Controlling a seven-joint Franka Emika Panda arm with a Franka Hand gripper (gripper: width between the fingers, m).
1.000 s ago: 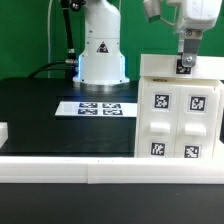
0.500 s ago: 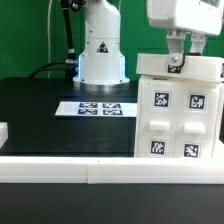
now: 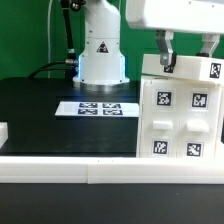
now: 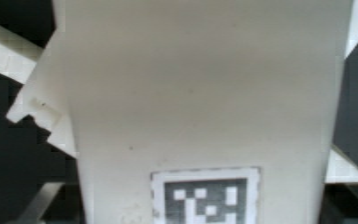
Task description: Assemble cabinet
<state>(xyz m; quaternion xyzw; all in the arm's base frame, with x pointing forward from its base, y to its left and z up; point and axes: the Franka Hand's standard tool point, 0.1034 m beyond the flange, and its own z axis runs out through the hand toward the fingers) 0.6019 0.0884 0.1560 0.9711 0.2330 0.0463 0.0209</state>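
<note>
The cabinet (image 3: 180,125), a white box with tagged, knobbed door panels, stands at the exterior view's right. A flat white top panel (image 3: 192,68) with a tag lies tilted on its top. My gripper (image 3: 165,62) comes down from above onto that panel's middle, its fingers closed on the panel. In the wrist view the white panel (image 4: 194,100) fills the picture, with its tag (image 4: 208,195) at the edge. My fingertips show at the bottom corners there.
The marker board (image 3: 100,107) lies on the black table in front of the arm's base (image 3: 102,50). A white rail (image 3: 100,168) runs along the table's front edge. A small white piece (image 3: 3,131) sits at the exterior view's far left.
My gripper has turned in place over the cabinet. The top panel has turned and tilted with it, and its tag now sits at the right end.
</note>
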